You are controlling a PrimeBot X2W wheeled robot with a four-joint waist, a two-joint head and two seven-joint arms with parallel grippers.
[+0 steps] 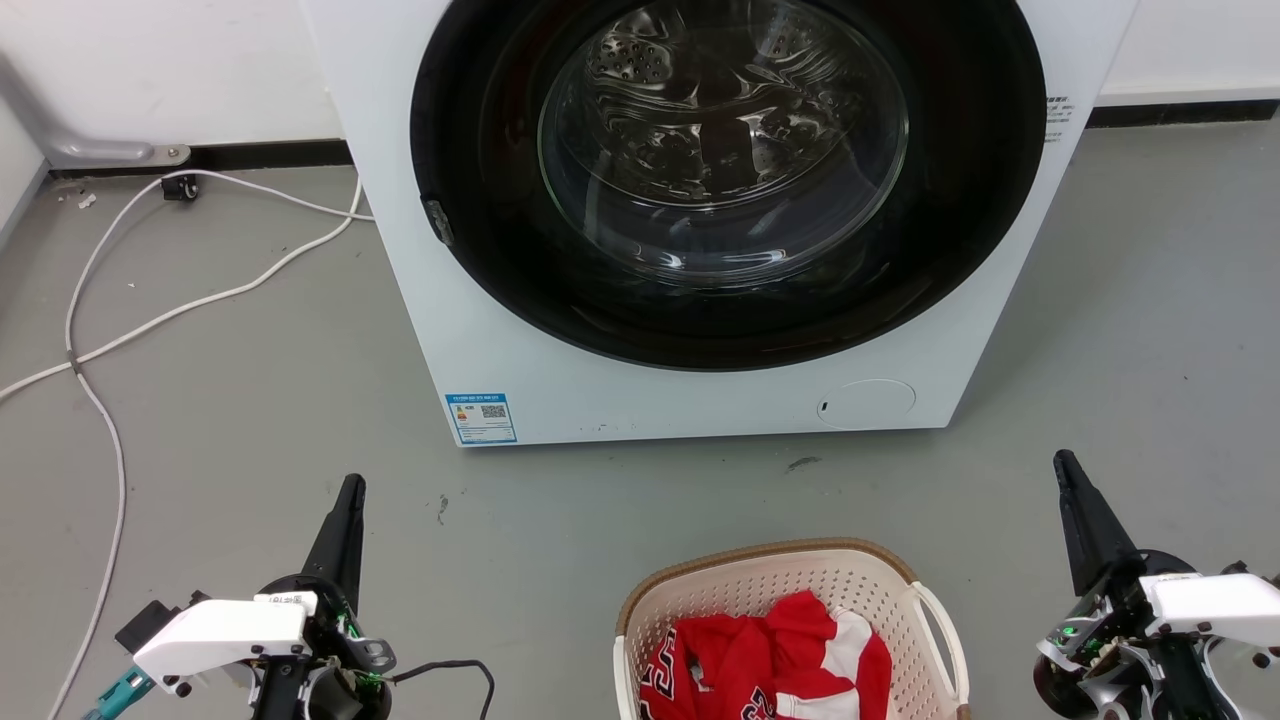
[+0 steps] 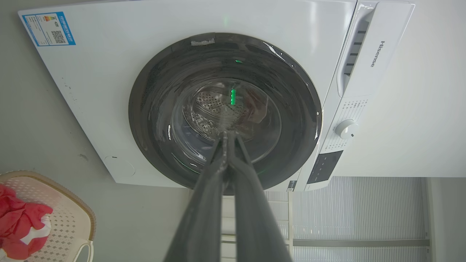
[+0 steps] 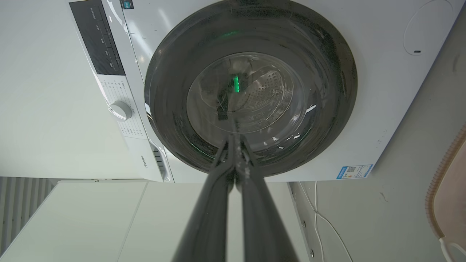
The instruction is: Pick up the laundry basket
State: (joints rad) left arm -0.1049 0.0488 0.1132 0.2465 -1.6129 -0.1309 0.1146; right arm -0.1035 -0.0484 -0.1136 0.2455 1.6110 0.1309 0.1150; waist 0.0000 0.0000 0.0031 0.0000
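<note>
On the floor [image 1: 250, 420] before a washing machine [image 1: 400, 250], the laundry basket [image 1: 770, 553] is flanked by the closed left tool [image 1: 352, 482] and nearer, closed right tool [image 1: 1062, 460].

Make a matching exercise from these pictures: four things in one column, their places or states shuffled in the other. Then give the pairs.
Column one
1. laundry basket
2. red garment
3. white cable
4. left gripper

Column two
A. shut, holding nothing
B. on the floor, left of the washing machine
C. on the floor, in front of the washing machine
D. inside the laundry basket

Pairs: 1-C, 2-D, 3-B, 4-A
</note>
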